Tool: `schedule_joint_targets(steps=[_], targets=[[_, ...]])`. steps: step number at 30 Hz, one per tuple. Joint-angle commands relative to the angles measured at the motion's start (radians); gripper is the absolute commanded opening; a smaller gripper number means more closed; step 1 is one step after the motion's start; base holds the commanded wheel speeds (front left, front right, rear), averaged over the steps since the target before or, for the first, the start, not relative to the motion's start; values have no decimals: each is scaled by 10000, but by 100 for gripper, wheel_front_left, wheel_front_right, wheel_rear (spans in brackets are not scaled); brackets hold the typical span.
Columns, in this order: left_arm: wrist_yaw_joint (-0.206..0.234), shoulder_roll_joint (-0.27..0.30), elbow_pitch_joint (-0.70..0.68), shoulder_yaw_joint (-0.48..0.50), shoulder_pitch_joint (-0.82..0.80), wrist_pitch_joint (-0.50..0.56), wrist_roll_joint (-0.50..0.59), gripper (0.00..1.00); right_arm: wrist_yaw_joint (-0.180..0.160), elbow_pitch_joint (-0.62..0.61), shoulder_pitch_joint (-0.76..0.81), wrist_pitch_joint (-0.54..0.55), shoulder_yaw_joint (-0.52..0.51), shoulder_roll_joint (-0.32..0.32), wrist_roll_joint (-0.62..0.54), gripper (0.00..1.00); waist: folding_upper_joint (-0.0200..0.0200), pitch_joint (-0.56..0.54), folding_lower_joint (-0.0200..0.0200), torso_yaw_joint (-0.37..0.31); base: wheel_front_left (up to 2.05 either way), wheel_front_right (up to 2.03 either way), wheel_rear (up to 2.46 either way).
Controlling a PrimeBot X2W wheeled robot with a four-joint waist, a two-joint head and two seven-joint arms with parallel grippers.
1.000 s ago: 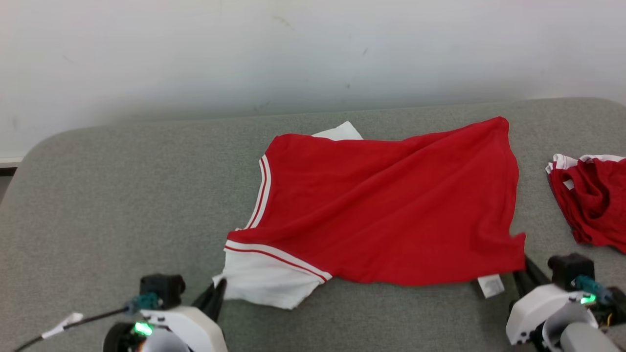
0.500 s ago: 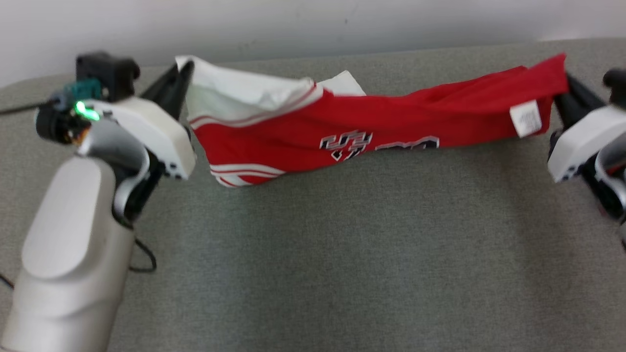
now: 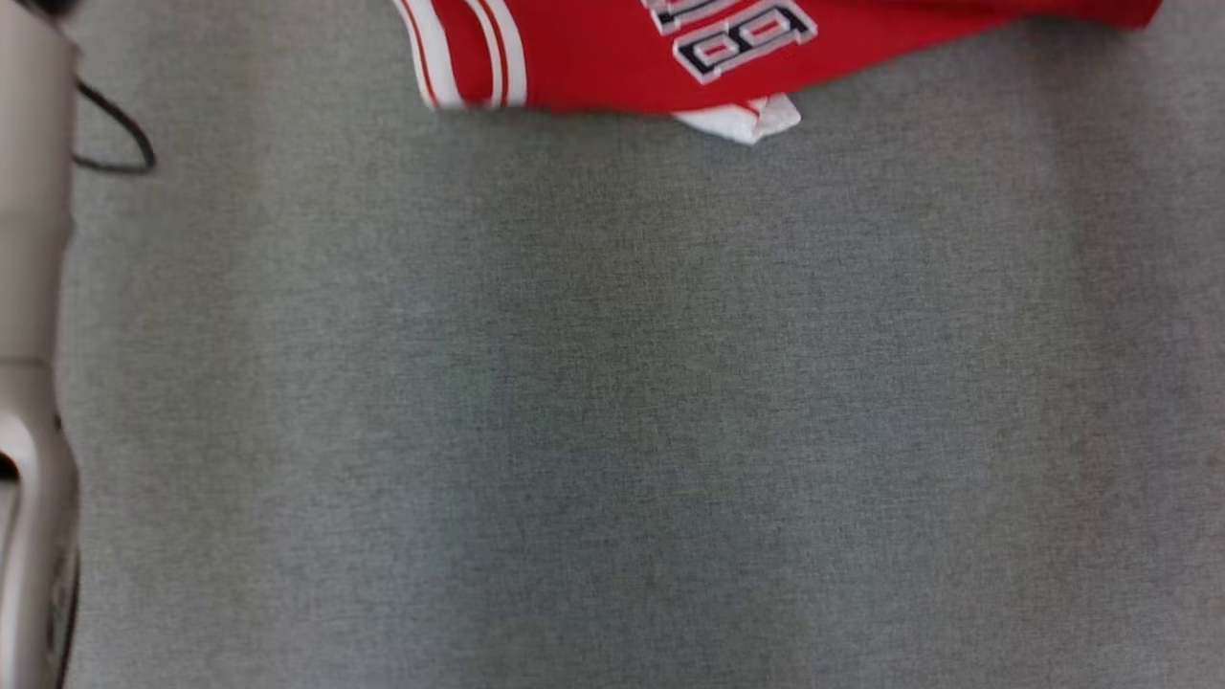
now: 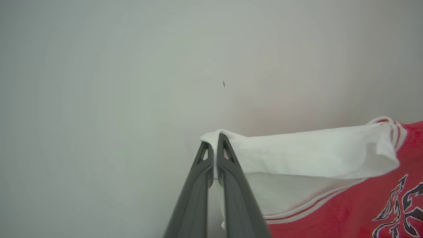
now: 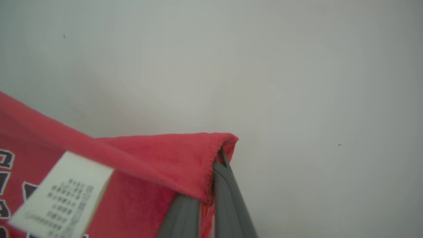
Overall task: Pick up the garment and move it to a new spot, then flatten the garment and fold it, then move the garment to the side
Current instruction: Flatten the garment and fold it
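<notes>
One wide stretch of grey tabletop [image 3: 612, 402] sits nearest the robot. One pale forearm [image 3: 29, 287] runs up its left side and one thin black cable [image 3: 120, 134] loops off that.

Further out, toward the far side of the tabletop (the far edge is cut off in the head view), is the one garment [image 3: 612, 48]. It's a red jersey with white-striped trim and dark lettering, plus a white bit poking out under its lower edge. Can't tell if that lower edge brushes the tabletop or hangs just off it.

Key thing: the garment is strung out between two claws, long axis running left to right across the robot. The left claw [image 4: 214, 145] is pressed together on a corner of the white sleeve [image 4: 297, 148], with the jersey trailing off to its right. The right claw [image 5: 219, 158] is pinching a red hem corner, cloth trailing to its left, with one white care label [image 5: 62, 195] dangling near it. Each arm has its own end, and neither is nearer the middle. Behind both is one plain pale wall [image 4: 99, 66].

My guess is the next bit is laying it down flat, so both claws would need to travel together with the cloth taut.
</notes>
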Motion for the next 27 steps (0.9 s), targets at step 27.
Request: schedule_joint_targets(steps=[27], targets=[[15,-378,3608,-1271,-3207,-1581,38,0,-25,2603,-2036,-1513,986,478,1173,0,0,-337,-4,377,0,0,0]])
